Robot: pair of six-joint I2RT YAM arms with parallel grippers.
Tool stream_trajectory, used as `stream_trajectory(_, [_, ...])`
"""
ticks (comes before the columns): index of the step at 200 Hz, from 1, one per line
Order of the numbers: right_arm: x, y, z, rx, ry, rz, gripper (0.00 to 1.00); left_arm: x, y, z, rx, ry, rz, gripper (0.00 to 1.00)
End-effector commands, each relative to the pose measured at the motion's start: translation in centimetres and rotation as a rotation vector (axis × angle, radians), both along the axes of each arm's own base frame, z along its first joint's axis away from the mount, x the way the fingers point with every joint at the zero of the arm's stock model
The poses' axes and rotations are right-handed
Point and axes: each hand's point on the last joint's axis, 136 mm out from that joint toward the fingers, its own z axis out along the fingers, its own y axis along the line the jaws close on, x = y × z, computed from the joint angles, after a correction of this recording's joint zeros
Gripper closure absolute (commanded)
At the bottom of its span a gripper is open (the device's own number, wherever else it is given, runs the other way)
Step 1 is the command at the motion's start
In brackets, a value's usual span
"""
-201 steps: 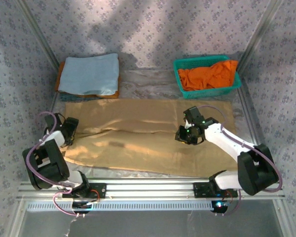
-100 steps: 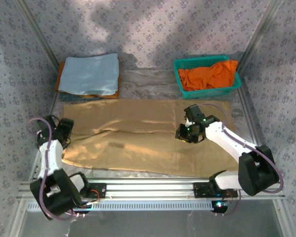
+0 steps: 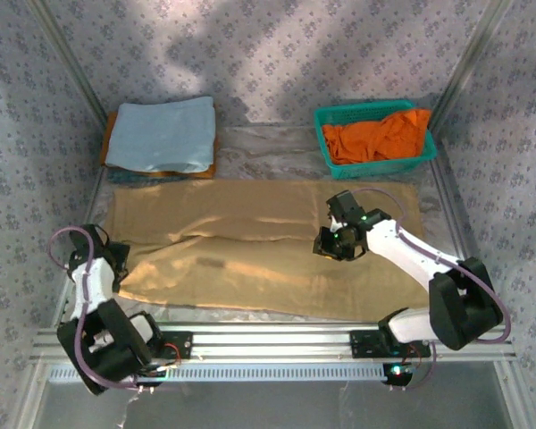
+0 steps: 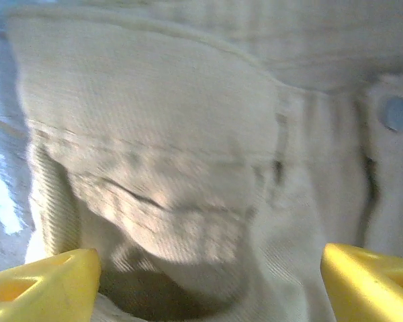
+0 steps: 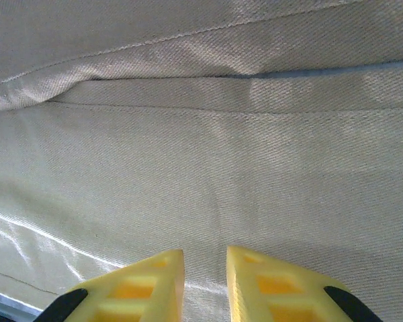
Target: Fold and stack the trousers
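Left wrist: left gripper (image 4: 201, 282) spread wide over trousers (image 4: 208, 134); right gripper (image 5: 205, 285) nearly closed; no writing legible.

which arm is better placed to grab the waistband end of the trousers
Left. The left tool sits at the trousers' waistband edge, fingers spread wide over the cloth. The right tool is mid-leg, its fingers nearly together.

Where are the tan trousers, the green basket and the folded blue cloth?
trousers (image 3: 250, 241), top view, middle of the spread cloth.
green basket (image 3: 320, 121), top view, left rim.
folded blue cloth (image 3: 161, 134), top view, centre of its top.
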Motion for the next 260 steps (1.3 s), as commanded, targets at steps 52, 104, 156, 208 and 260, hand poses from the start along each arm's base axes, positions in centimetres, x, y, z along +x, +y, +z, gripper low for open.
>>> stream_trajectory(52, [-1.3,-2.7,-1.3,0.054,0.064,-0.102,0.74,-2.2,-0.6,-1.0,-0.051,0.021,0.087,0.14])
stream_trajectory(104, [-2.2,-7.0,-1.7,0.023,0.123,-0.315,0.71,-1.4,-1.6,3.8,-0.026,-0.109,0.014,0.14])
stream_trajectory(156, [-2.6,-13.7,-5.3,0.051,0.212,-0.657,0.73,1.4,-3.6,4.4,-0.031,-0.151,-0.123,0.15])
stream_trajectory(208, [-0.8,-19.5,-6.8,0.009,0.272,-0.849,0.76,0.7,-4.7,2.0,-0.083,-0.107,-0.141,0.15])
stream_trajectory(260, [2.9,-20.2,-6.1,0.045,0.235,-0.835,0.73,-0.9,-5.5,0.5,-0.102,-0.056,-0.154,0.15])
